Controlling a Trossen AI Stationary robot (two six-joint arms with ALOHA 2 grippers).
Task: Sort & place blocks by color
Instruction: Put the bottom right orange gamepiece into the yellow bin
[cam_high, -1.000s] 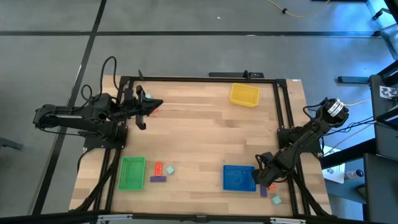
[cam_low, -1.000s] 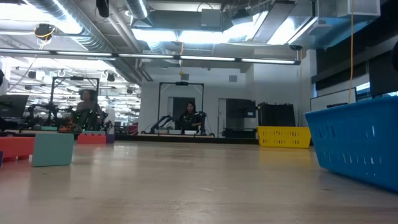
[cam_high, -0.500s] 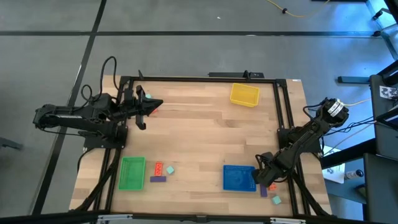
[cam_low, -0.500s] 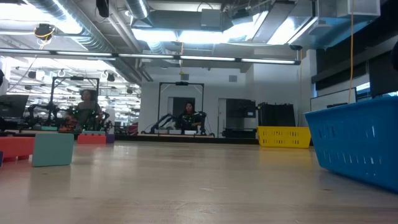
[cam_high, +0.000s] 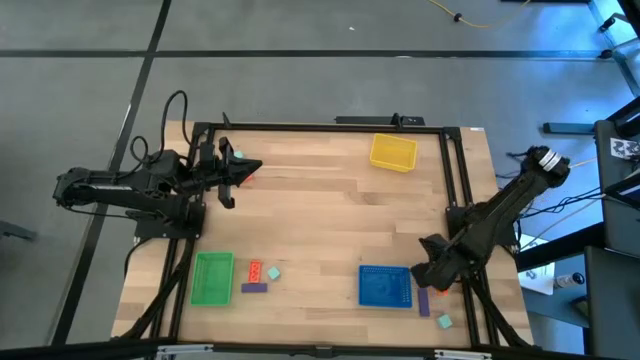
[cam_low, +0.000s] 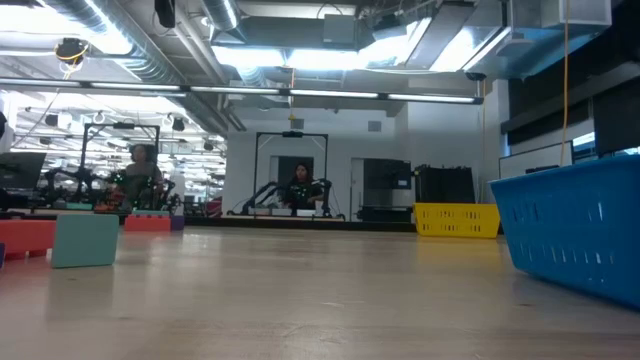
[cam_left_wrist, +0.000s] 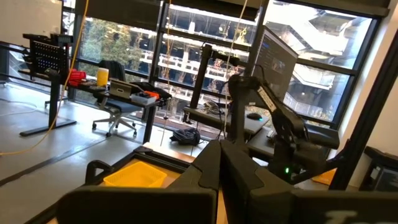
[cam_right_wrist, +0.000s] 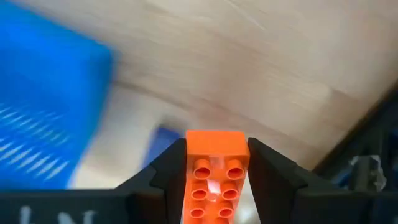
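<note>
Lifted since a moment ago, the right gripper now hangs over the table's near right edge beside the blue tray, pinching an orange studded block between its fingers. Below it lie a purple block and a mint block. Far left, the left gripper waits, fingers pressed together

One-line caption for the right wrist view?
Right gripper clamps an orange-red block above the table, blue tray alongside.
</note>
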